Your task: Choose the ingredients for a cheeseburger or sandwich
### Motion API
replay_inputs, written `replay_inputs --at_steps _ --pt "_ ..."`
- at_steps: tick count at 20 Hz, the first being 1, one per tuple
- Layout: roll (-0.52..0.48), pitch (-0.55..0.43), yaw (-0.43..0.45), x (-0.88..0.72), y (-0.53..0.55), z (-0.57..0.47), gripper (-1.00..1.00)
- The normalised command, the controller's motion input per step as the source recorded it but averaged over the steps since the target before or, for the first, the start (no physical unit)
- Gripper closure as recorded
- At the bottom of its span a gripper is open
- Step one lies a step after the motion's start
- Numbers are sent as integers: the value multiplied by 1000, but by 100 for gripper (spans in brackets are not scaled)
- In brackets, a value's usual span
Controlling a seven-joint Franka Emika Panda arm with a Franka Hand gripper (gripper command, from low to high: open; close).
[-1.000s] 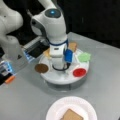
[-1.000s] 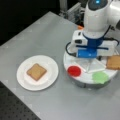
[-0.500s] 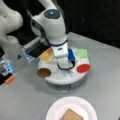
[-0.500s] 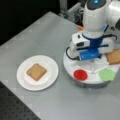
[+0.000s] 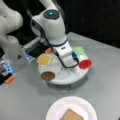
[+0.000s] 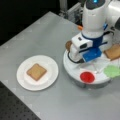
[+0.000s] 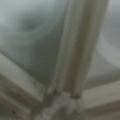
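Gripper and round tray have turned since before: gripper [image 6: 86,61] is kept low over tray [image 6: 75,72], grip state untold; toast [image 6: 36,71] is seen on plate [image 6: 23,80].

Arm [image 5: 53,30] slightly lower than before, wrist nearer the round tray [image 5: 63,75]'s middle.

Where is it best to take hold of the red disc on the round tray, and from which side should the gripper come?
The red disc lies flat near the round tray's rim, apart from the green leaf. Probably best to come straight down from above and pinch across its outer edges, since it is thin and offers no raised part.
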Motion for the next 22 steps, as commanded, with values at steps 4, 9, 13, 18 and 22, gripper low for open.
replay_inputs --at_steps 4,9,13,18,22 --pt "83 50 441 132 -188 -438 -100" --pt "78 73 359 130 -200 -446 -100" --pt "85 86 262 110 -199 -455 -100" --pt "83 124 123 37 -153 -425 -100" --pt "99 206 -124 -79 -86 -368 -100"
